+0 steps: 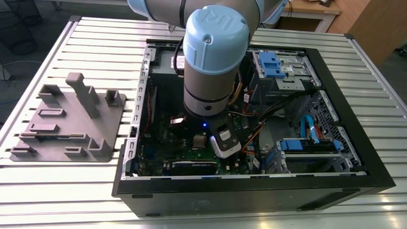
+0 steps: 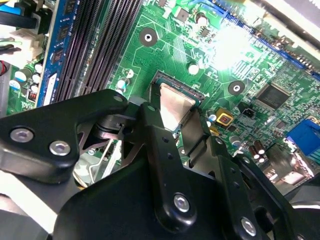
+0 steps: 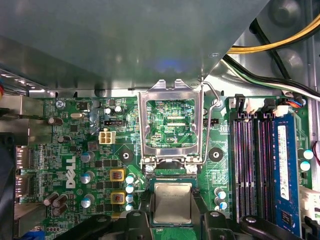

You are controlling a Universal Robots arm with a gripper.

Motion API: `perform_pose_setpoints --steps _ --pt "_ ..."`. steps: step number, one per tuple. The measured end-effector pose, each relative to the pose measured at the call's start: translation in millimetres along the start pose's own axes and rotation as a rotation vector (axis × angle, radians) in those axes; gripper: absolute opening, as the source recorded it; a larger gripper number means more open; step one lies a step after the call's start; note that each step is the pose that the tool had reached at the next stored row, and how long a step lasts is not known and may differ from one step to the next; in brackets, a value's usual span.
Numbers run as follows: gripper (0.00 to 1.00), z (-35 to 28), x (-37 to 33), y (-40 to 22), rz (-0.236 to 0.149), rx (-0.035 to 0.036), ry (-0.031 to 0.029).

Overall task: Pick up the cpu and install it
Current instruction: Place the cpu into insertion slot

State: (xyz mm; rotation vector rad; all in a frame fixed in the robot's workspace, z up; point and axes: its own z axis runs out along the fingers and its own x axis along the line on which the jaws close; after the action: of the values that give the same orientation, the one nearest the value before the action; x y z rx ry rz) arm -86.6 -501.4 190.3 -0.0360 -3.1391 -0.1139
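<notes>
Fingers [image 2: 157, 145] of the gripper [image 3: 172, 212] appear closed onto two opposite edges of the cpu [image 3: 172, 202], a narrow grip with the chip directly between them and no gap that I can make out.

On the slatted metal table [image 1: 381, 114] an open computer case [image 1: 254, 195] lies on its side. The arm [image 1: 213, 57] reaches straight down into it. A grey fixture block [image 1: 70, 119] sits well apart, toward the exterior view's left.

Inside the case, the green motherboard [image 3: 75, 145] lies flat under the gripper. Its socket's metal load frame [image 3: 170, 92] is swung open, with the wire lever [image 3: 218, 107] beside it.

The cpu sits at the socket, just beside the frame's hinge. Being square, it has no long axis, and its edges run parallel to the frame and to the memory slots [image 3: 245, 165]. I cannot tell whether it is fully seated or a hair above the contacts.

The first wrist view looks squarely down on the chip's silvery top and the open frame. The second wrist view is oblique and shows the fingers running down past the chip's sides, with the socket's edge [image 2: 182, 86] just beyond it. The exterior view gives the arm's vertical stance.
</notes>
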Motion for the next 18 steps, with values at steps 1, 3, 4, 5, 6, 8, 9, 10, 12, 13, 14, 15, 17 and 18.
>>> perform_pose_setpoints --steps 1,3,4,5,6,8,9,10,12,13,14,15,17,18 --pt "0.42 0.0 0.0 0.0 0.000 -0.0001 -0.0001" --pt "0.41 0.0 0.0 0.0 0.000 -0.0001 -0.0001" --pt "0.41 0.0 0.1 0.0 0.000 -0.0001 0.0000" --pt "0.41 0.0 0.1 0.0 0.000 -0.0001 -0.0001" --pt "0.41 0.0 0.1 0.0 0.000 -0.0001 -0.0001" --pt "0.41 0.0 0.2 0.0 0.000 -0.0001 -0.0001" --pt "0.41 0.0 0.3 0.0 0.000 -0.0001 -0.0001" --pt "0.41 0.0 0.3 0.0 0.000 -0.0001 0.0000" --pt "0.41 0.0 0.3 0.0 0.000 -0.0001 0.0000" --pt "0.41 0.0 0.3 0.0 0.000 -0.0001 -0.0001" --pt "0.41 0.0 0.4 0.0 0.000 -0.0002 -0.0001" --pt "0.41 0.0 0.4 0.0 0.000 -0.0001 -0.0001" --pt "0.41 0.0 0.4 0.0 0.000 -0.0001 -0.0001" --pt "0.41 0.0 0.4 0.0 0.000 -0.0001 -0.0001"
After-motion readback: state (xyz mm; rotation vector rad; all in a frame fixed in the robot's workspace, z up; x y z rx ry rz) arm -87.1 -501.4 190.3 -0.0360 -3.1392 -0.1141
